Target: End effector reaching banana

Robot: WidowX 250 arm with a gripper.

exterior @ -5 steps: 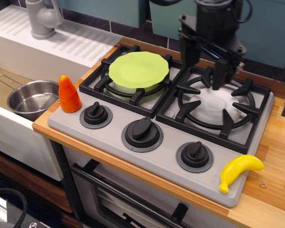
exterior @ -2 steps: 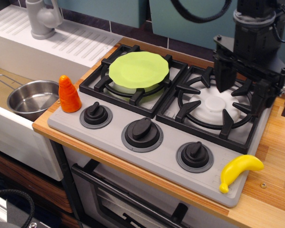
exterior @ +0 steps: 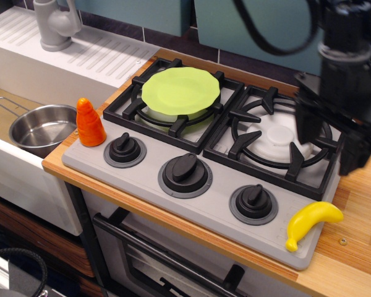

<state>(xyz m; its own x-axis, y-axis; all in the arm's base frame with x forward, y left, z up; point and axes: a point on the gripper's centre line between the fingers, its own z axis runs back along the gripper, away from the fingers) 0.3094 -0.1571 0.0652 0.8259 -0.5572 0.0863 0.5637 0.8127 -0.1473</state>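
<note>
Gripper (exterior: 331, 150) open above stove's right edge, banana (exterior: 311, 222) near front corner

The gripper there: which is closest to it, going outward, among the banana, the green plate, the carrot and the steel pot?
From the gripper, at the right over the stove:
1. Banana, just below it at the stove's front right corner.
2. Green plate, on the back left burner.
3. Carrot, at the stove's left edge.
4. Steel pot, farthest left, in the sink.
</note>
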